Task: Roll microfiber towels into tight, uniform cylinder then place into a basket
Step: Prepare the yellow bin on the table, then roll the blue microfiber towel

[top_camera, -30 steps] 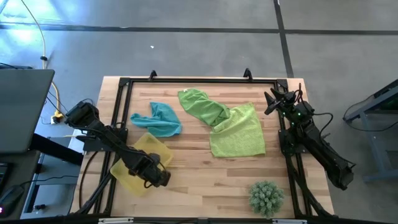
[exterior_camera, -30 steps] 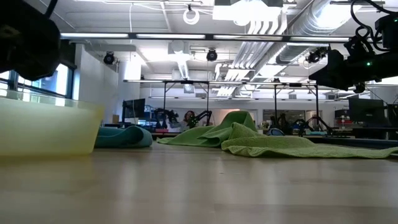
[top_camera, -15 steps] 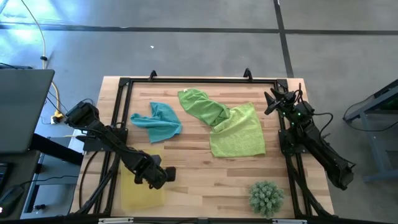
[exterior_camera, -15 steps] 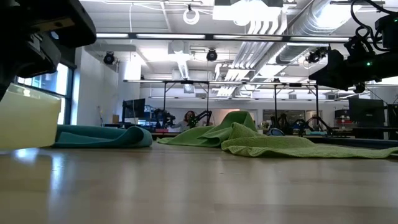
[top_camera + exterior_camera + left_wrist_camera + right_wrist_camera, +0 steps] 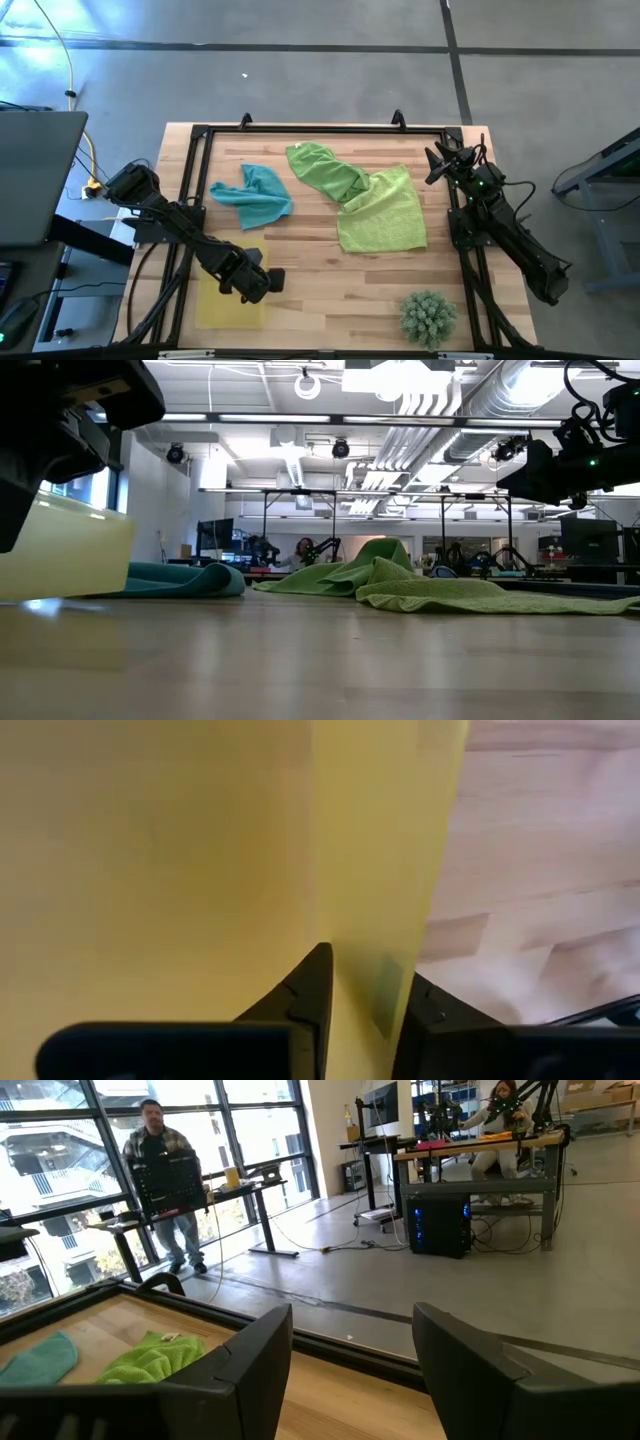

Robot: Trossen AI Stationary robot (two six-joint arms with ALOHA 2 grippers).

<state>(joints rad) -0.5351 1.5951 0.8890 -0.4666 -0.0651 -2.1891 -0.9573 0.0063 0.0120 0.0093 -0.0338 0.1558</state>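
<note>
High view first: I've got the yellow basket (image 5: 228, 298) flat at the worktop's (image 5: 330, 290) near-left corner with nothing in it. My left gripper (image 5: 262, 281) sits at its right rim, jaws pinching the wall in the left wrist view. All three towels lie unrolled farther back: teal towel (image 5: 255, 193), two green towels (image 5: 365, 200) overlapping. Right gripper (image 5: 437, 160) waits at the far-right edge, jaws wide apart. No readable writing anywhere.
</note>
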